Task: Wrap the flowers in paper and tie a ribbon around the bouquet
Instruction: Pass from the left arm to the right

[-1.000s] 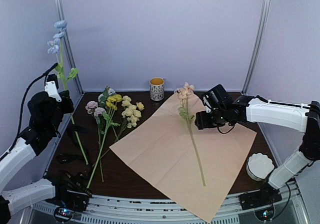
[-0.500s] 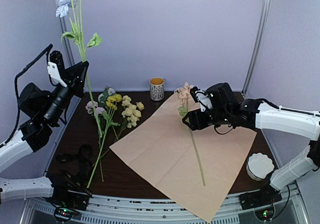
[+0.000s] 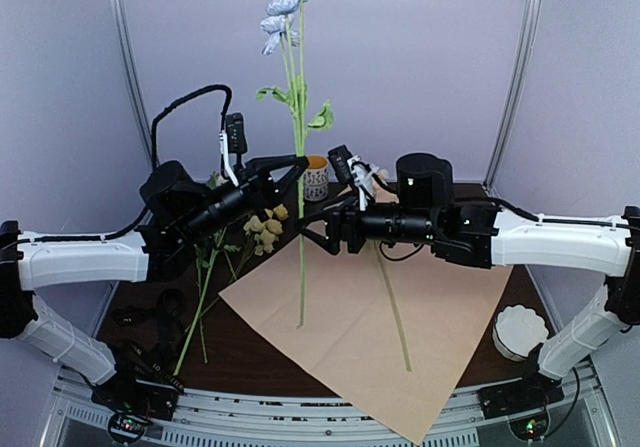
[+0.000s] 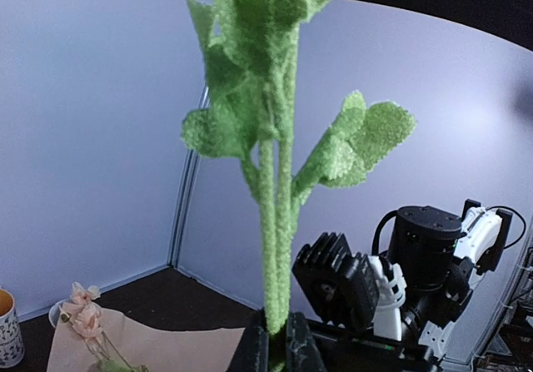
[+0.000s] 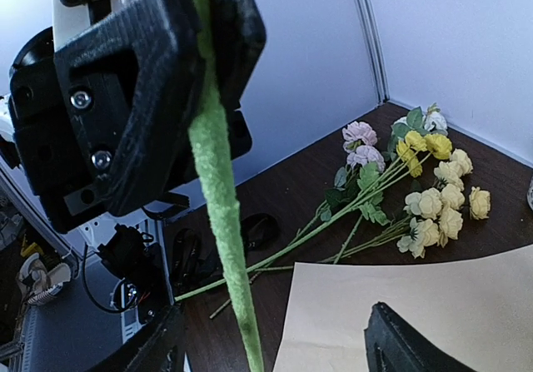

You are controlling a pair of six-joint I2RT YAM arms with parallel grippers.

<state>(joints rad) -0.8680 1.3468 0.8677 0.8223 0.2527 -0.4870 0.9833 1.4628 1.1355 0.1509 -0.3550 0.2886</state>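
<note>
Top external shows dark table (image 3: 240,352), lilac walls (image 3: 420,57), left claw (image 3: 298,164) pinching flower stem (image 3: 300,237), right claw (image 3: 322,202) spread.

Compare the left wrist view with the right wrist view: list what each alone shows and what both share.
Left wrist only: the leaves, the peach flower, the cup and the right arm. Right wrist only: the yellow and pink flowers lying on the table. Both: the left gripper shut on the green stem, and the paper.
</note>
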